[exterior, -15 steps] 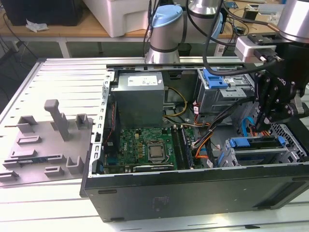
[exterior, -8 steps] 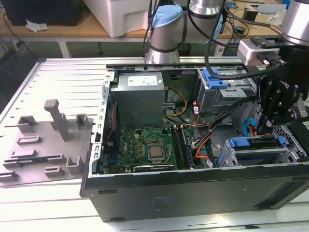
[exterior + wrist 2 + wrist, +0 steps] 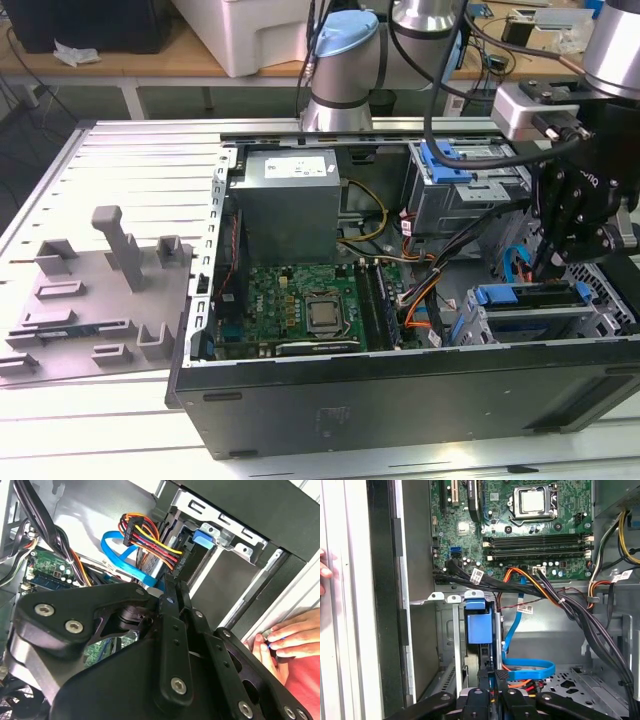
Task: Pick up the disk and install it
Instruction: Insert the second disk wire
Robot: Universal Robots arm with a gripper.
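Hovering over the open computer case (image 3: 400,400), the pincer (image 3: 553,262) is noted at about 3 o'clock in the exterior view, just above the lower drive cage (image 3: 470,325). It is closed: in both wrist views its two fingers (image 3: 484,674) are seen drawn almost together, pointing down at the cage slot.

The disk (image 3: 520,295) is seated in that lower cage, at roughly 4 o'clock in the exterior view, in the case's corner. Its blue plastic frame is seen along its upper edge. In the first wrist view the blue frame end (image 3: 476,625) is seen standing in the slot directly past the fingertips. Contact between the pincer and the disk cannot be told.

A blue data cable (image 3: 530,667) is looped on the case floor just beside the cage. The motherboard (image 3: 290,305) is laid at the case's centre, with the grey power-supply box (image 3: 288,200) at 12 o'clock of it. A second cage with a blue latch (image 3: 455,165) is mounted at 1 o'clock.

A grey moulded fixture (image 3: 95,290) is set on the bench (image 3: 100,160) at 9 o'clock, right beside the case. A person's hands are seen beyond the case's outer edge.
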